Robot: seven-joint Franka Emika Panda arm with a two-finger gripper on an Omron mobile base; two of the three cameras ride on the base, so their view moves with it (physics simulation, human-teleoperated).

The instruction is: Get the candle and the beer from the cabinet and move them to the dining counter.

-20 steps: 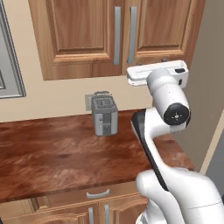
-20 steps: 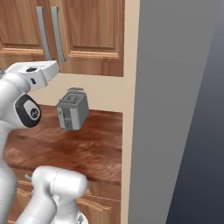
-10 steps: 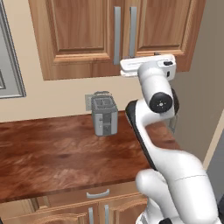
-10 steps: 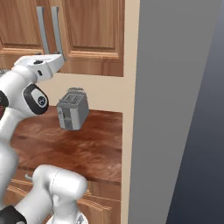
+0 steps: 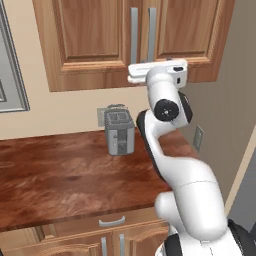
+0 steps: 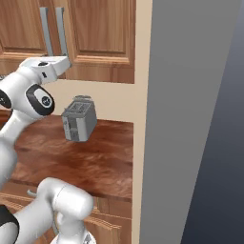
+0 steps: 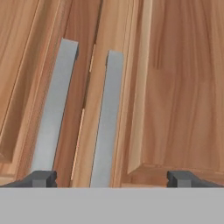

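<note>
Cabinet (image 5: 100,40), doors shut: gripper (image 7: 111,177) spread wide and empty before both silver handles (image 7: 107,118); closing off-centre risks clamping both bars, jamming doors.

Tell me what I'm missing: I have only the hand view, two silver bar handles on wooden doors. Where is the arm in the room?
Observer: The hand is raised to the bottom edge of the cabinet, above a wood-grain counter.
Operator: Is anything on that counter?
Observer: A grey toaster stands against the back wall, below the cabinet doors.
Operator: Are both doors shut?
Observer: Yes; in the left base view the two doors sit flush, their handles side by side at the middle seam.
Operator: What is to the right of the cabinet?
Observer: In the right base view a tall grey panel stands right next to it.
</note>
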